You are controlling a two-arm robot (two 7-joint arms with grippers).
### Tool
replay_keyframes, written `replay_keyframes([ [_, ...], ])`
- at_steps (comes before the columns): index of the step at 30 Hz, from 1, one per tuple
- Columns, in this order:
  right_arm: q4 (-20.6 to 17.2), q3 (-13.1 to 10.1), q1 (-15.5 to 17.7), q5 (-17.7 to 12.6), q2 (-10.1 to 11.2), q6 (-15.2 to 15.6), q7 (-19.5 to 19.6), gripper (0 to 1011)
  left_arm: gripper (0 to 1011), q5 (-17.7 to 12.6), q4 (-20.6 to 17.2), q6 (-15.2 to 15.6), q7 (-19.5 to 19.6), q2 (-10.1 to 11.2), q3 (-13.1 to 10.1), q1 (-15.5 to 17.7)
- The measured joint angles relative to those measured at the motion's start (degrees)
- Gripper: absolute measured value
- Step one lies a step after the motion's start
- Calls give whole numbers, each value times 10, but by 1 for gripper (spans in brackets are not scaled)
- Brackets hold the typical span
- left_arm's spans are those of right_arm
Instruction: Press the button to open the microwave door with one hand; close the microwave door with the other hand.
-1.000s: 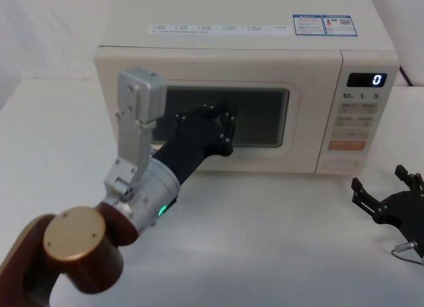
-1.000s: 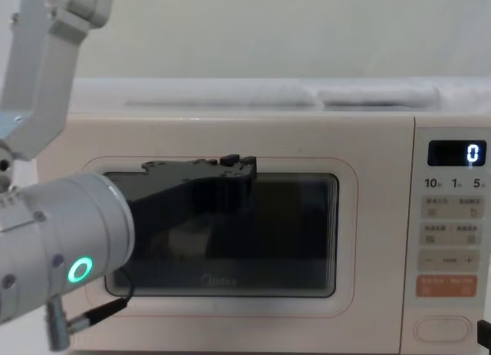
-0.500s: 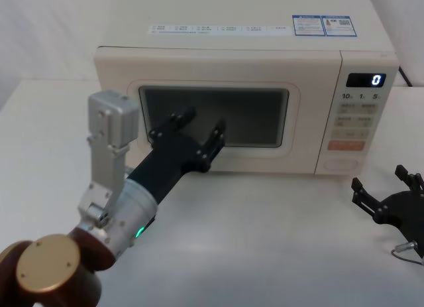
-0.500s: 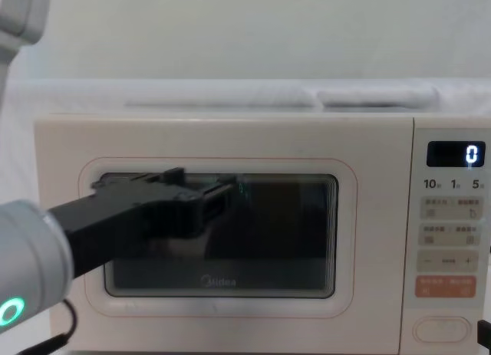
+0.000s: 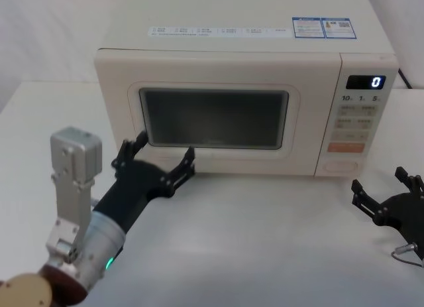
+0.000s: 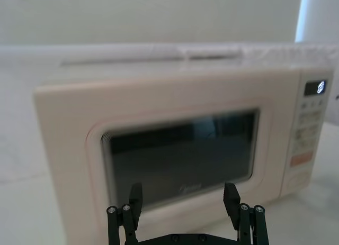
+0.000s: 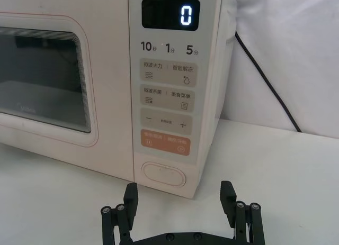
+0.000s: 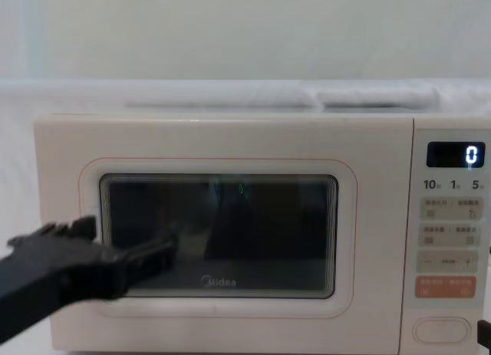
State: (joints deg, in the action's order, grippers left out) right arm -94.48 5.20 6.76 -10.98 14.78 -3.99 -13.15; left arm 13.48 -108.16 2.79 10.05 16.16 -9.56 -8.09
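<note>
**Door flush with the casing, both claws released**

The microwave door [image 5: 212, 121] sits shut, level with the front of the microwave [image 5: 245, 52], its dark window and thin pink outline facing the robot. In the chest view the grey logo shows on the window at about 6 o'clock of the glass. The button [image 7: 164, 174], a wide cream oblong, lies at the bottom of the control panel [image 5: 358, 121], at roughly 6 o'clock from the lit display [image 5: 366, 80] reading "0" and directly below the orange key pair [image 7: 166, 142].

The left claw [image 5: 157, 160] is at about 7 o'clock of the door, low in front of its lower left corner, with its prongs spread apart and nothing between them. Whether a prong tip touches the door cannot be told from the head view; in the left wrist view the microwave stands beyond the prongs. In the chest view the claw reaches in from about 8 o'clock, overlapping the window's lower left corner.

The right claw [image 5: 389, 191] hangs low over the surface at about 4 o'clock of the microwave, apart from it. Its prongs are likewise splayed and hold nothing. In the right wrist view they point toward the button, with bare surface between. A black cable [image 7: 265, 81] runs down the wall beside the microwave.
</note>
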Motion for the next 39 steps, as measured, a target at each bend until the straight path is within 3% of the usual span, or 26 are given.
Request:
replay_keyframes([
  [15,0,0,0,0,0,0,0,1001,1001,-24,48,-20,-20,-23,28,-41],
  [39,0,0,0,0,0,0,0,1001,1001,-27,49,-20,-22,-25,30,-44],
])
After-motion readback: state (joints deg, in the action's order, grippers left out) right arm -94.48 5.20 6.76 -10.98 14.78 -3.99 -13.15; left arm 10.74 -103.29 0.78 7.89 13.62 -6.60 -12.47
